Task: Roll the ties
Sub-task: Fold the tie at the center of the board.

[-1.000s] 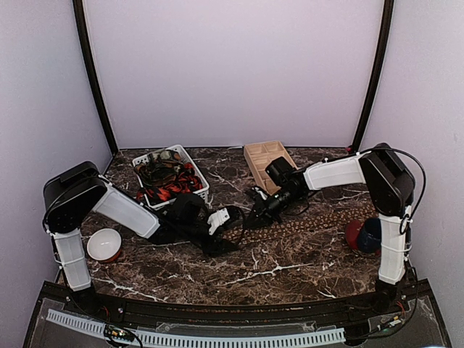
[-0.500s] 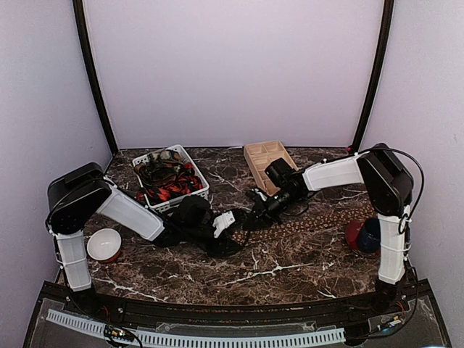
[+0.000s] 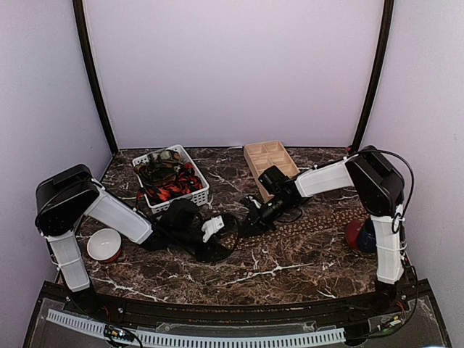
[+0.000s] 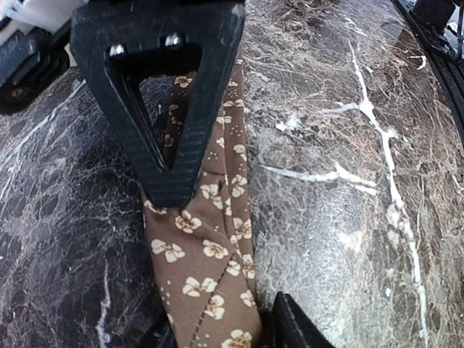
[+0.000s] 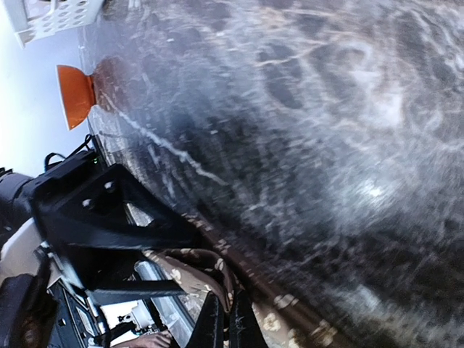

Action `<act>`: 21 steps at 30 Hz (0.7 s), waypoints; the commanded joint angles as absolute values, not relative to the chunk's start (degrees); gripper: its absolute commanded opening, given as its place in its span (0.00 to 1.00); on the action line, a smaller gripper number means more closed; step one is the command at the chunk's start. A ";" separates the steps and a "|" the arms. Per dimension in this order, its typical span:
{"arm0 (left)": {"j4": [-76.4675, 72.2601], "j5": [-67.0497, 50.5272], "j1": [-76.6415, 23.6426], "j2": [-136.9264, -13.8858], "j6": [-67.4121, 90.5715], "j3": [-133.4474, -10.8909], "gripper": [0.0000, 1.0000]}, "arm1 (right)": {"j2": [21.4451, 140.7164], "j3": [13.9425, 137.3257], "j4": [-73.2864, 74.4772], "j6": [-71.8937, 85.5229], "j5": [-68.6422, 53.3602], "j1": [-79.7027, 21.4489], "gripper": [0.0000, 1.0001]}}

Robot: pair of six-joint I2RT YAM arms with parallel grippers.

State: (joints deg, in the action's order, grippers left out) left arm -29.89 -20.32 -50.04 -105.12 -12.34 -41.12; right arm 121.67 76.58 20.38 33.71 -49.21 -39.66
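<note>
The long brown fabric tie with tan flowers (image 3: pixel 315 226) lies stretched across the dark marble table (image 3: pixel 290 272), from centre to right. The right gripper (image 3: pixel 249 214) is pinched shut on its left end. The left gripper (image 4: pixel 225 250) straddles it; I cannot tell whether it grips. Pulling apart could slip the fabric free.

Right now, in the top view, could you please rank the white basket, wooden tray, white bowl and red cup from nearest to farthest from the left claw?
1. White basket, back left of the left claw.
2. Wooden tray, back right.
3. White bowl, far left.
4. Red cup, far right.
</note>
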 commanded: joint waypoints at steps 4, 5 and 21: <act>-27.72 -21.82 -49.88 -100.08 -12.16 -41.04 0.57 | 123.47 77.31 19.31 32.56 -47.89 -39.90 0.00; -27.60 -21.80 -49.82 -99.55 -11.87 -40.92 0.60 | 123.56 77.13 19.14 32.48 -47.71 -39.97 0.00; -27.84 -19.87 -49.83 -98.56 -8.46 -39.07 0.71 | 122.35 74.30 18.58 31.68 -44.93 -39.55 0.00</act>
